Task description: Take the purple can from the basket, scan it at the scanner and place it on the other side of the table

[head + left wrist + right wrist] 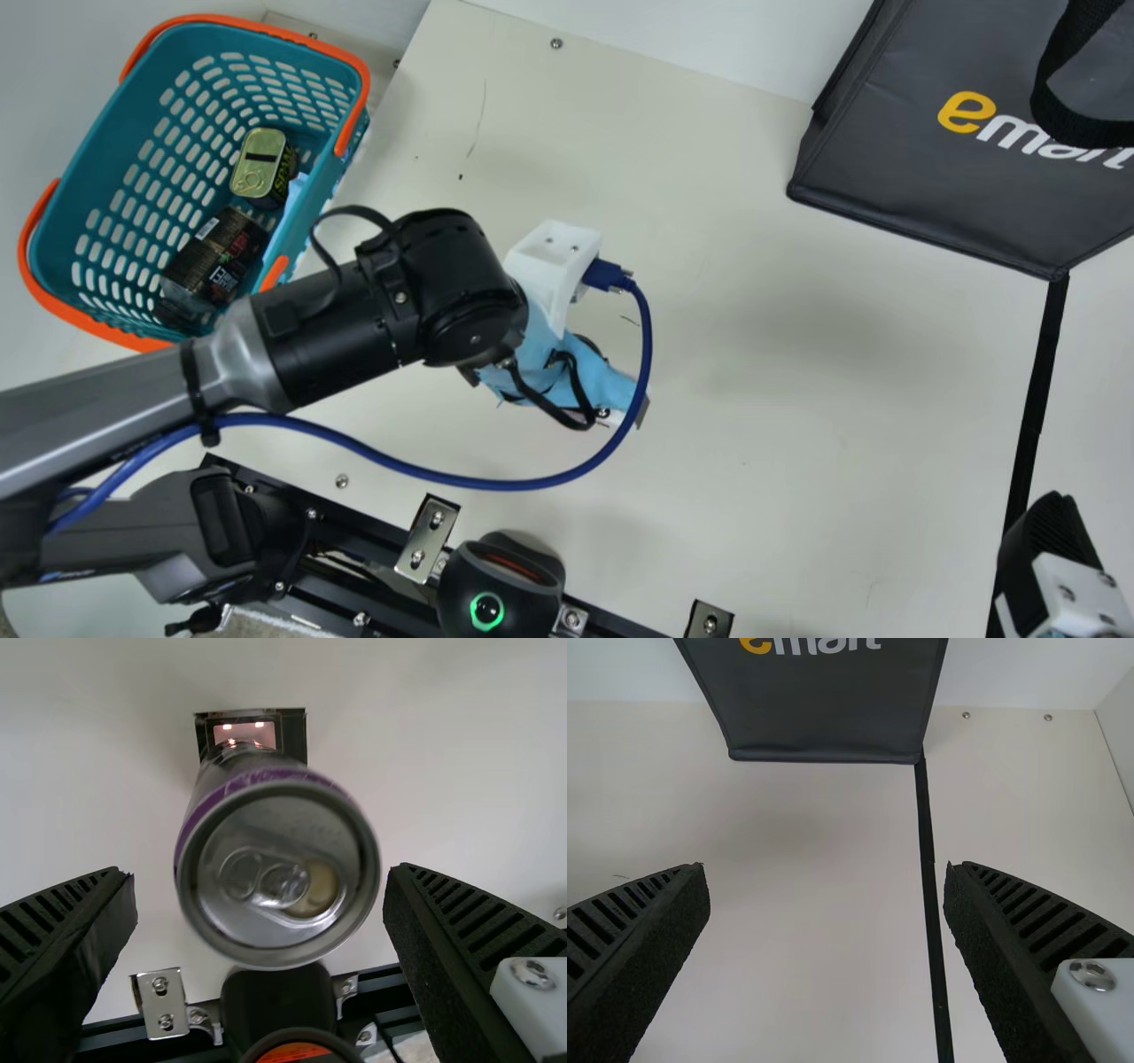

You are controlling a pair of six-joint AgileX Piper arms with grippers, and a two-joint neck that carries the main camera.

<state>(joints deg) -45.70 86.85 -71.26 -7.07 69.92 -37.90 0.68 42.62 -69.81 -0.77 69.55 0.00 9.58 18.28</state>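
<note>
Left gripper (261, 875) is standing open, holding nothing, around the purple-banded drink can (275, 868) | grasping well is probably needing even centring, then soft closing

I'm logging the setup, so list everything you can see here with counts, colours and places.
Can: one, silver and purple, seen between left gripper's fingers
Black-framed piece: one, beyond can
Basket: one, teal and orange, beside table
Tin: one, gold-topped, in basket
Pack: one, dark, in basket
Bag: one, dark grey, table's far right
Table: one, cream, centre
Strip: one, black, right
Scanner: one, black, near edge
Cable: one, blue, along left arm
Arms: two, black and grey
Grippers: two, black; left, right
</note>
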